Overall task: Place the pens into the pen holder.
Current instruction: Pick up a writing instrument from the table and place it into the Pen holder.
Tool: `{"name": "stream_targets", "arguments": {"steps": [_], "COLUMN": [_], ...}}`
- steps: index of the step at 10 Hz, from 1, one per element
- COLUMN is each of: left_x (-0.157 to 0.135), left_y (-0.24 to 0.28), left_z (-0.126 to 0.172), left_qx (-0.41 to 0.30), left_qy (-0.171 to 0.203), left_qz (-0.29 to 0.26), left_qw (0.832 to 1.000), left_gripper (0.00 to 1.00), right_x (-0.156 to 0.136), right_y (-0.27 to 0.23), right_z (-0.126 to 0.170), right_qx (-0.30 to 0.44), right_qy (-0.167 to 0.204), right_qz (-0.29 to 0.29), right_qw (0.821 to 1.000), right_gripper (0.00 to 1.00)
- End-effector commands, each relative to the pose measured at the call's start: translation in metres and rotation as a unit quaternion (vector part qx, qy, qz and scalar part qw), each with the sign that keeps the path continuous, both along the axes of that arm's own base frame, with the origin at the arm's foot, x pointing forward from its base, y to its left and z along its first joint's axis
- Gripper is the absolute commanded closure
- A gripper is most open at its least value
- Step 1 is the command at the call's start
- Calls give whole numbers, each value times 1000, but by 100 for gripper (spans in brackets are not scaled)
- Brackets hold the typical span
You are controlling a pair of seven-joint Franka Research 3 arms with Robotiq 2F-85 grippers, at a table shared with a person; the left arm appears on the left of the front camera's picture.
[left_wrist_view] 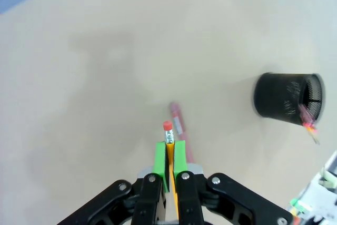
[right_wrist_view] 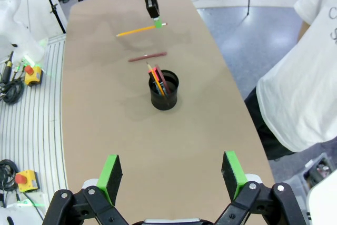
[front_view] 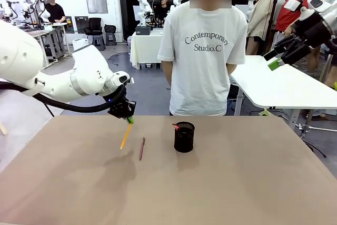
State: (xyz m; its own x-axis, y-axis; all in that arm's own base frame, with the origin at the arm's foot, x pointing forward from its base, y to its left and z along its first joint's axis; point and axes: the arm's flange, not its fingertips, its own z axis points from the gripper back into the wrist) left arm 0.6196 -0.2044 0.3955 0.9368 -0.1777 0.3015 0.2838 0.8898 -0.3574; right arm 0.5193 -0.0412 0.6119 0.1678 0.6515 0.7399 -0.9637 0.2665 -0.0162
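Observation:
My left gripper (front_view: 129,120) is shut on the upper end of a yellow-orange pen (front_view: 126,136), which hangs slanted above the table. In the left wrist view that pen (left_wrist_view: 169,135) shows its red eraser end between my green pads (left_wrist_view: 160,160). A dark reddish-brown pen (front_view: 141,148) lies flat on the table just right of it, also seen in the left wrist view (left_wrist_view: 180,126). The black mesh pen holder (front_view: 184,136) stands upright further right with several pens inside (right_wrist_view: 158,81). My right gripper (right_wrist_view: 172,175) is open and raised high at the far right (front_view: 276,59).
A person in a white T-shirt (front_view: 202,51) stands at the far edge of the brown table (front_view: 237,183). A white table (front_view: 284,85) sits behind at the right.

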Motion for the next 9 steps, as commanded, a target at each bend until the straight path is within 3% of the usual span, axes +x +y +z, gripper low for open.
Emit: {"name": "stream_targets", "arguments": {"steps": [1,3,4,5,6,7,9], "left_x": [-23,-38,-49,-53,-56,-26,-26], "left_y": [11,12,19,21,24,-16,-16], "left_z": [-3,14,21,25,29,46,46], "left_qx": [-81,-152,-192,-199,-209,-161,-161], "left_qy": [-70,-121,-164,-189,-188,-167,-167], "left_qz": [-28,-47,-153,-173,-187,-96,-96], "left_qw": [994,980,955,946,941,968,968], "left_gripper": [100,100,100,100,100,100,100], "right_x": [0,0,0,0,0,0,0], "right_y": [0,0,0,0,0,0,0], "right_z": [2,2,2,2,2,2,2], "right_qx": [0,0,0,0,0,0,0], "right_qy": [1,1,1,1,1,1,1], "right_qz": [-2,-2,-2,-2,-2,-2,-2], "right_qw": [1000,1000,1000,1000,1000,1000,1000], "right_gripper": [0,0,0,0,0,0,0]}}
